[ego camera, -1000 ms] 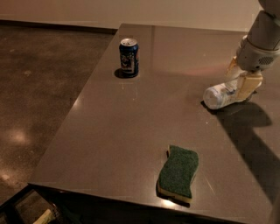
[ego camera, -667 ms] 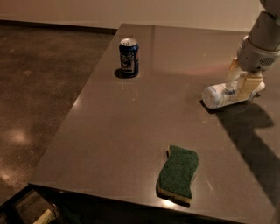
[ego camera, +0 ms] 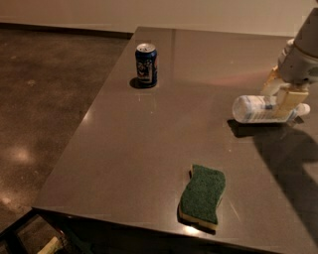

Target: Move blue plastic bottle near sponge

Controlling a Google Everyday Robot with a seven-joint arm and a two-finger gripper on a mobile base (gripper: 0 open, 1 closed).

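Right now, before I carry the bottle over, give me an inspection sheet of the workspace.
Surface: dark glossy table, with light reflections.
Job's things: blue plastic bottle on its side at the right, in the grip; sponge near the front edge, green side up, well apart from the bottle.
Clutter: blue soda can upright at the back left.
Grippers: gripper at the right, closed across the bottle.
Cables: nothing seen.
Surroundings: polished floor on the left, pale wall behind.

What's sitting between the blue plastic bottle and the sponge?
Nothing: the camera view shows bare table between blue plastic bottle and sponge; the tool is at the bottle.
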